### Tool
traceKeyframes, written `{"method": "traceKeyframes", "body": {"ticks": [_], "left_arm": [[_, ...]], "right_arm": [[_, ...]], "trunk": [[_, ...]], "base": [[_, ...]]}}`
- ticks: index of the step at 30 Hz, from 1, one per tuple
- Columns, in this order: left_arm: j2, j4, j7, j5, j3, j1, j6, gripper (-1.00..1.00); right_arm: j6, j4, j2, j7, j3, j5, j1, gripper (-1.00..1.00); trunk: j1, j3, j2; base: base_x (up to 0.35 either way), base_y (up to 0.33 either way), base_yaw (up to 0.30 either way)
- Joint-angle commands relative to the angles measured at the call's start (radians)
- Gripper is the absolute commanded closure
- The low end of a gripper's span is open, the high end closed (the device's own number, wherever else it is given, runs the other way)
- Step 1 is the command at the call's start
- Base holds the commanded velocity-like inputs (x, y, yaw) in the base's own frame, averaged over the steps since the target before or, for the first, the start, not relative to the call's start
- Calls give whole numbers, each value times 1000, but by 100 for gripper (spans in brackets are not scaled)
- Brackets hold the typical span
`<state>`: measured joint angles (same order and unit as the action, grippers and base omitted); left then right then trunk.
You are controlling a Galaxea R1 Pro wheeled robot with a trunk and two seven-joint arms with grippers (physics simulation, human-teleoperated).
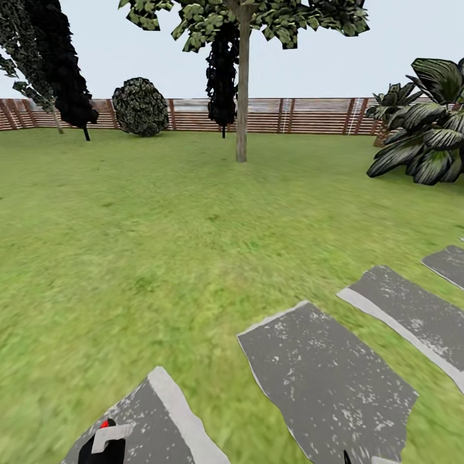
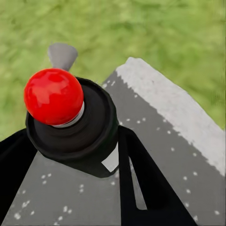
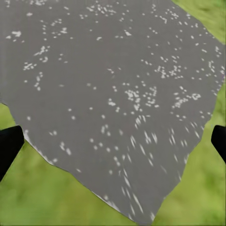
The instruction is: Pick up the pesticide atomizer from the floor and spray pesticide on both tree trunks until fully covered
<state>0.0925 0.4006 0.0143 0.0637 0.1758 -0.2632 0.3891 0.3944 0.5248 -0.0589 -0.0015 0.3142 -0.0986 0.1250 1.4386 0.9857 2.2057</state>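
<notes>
Pesticide atomizer point(image 2: 70, 120) sat pinched in your left end effector point(image 2: 75, 155) above a stone slab point(image 2: 179, 141); right end effector point(image 3: 113, 141) was spread. You needed to drive toward the tree trunk point(image 1: 241, 96), keeping the nozzle forward.

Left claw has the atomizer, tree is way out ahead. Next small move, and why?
Probably drive the base forward across the grass toward the tree trunk. The left claw already grips the pesticide atomizer, its red dot up, over a stone slab. The trunk stands far off near the fence, likely too distant for spray to cover it. The right claw is open, holding nothing.
</notes>
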Motion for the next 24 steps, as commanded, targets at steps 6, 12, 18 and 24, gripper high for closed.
{"method": "traceKeyframes", "body": {"ticks": [6, 12, 18, 24], "left_arm": [[0, -2, 1, 7, 4, -1, 3, 100], [0, -3, 1, 7, 4, -1, 2, 100], [0, -5, 1, 7, 3, -1, 2, 100], [0, -10, 2, 7, 3, -1, 2, 100]], "right_arm": [[3, -2, 1, 1, 5, -10, 1, -100], [3, -2, 1, 0, 5, -10, 1, -100], [3, -2, 1, 0, 5, -11, 1, -100], [3, -2, 1, 0, 5, -10, 1, -100]], "trunk": [[0, 1, 0], [0, 1, 0], [0, 1, 0], [0, 1, 0]], "base": [[337, 0, 0], [337, 0, 0], [337, 0, 0], [337, 0, 0]]}}
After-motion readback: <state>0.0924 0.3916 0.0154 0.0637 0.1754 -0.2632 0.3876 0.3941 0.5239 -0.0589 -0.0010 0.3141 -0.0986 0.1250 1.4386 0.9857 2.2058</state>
